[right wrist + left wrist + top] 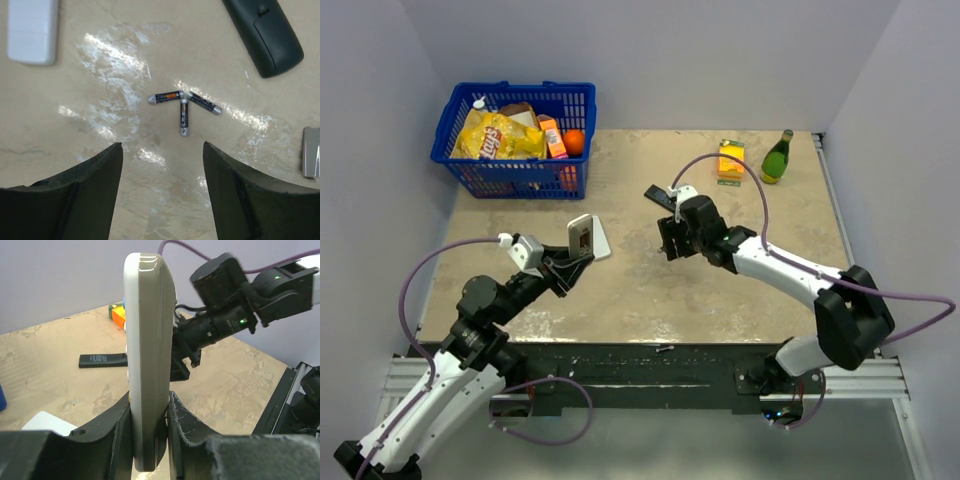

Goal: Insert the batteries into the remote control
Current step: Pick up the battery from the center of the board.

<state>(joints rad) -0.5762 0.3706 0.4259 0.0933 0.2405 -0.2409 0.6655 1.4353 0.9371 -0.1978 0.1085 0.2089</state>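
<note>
Left gripper (150,409) clamps white remote (150,340) upright, long axis vertical; right gripper (162,150) gapes above three batteries (184,116)

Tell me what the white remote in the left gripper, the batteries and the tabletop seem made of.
The remote: likely moulded plastic, smooth satin white, with a soft highlight on its rounded top. The batteries: probably metal cells in glossy dark sleeves with orange marks; bare silvery ends. The tabletop: mottled beige, glossy with glare patches; stone or laminate, cannot tell.
</note>
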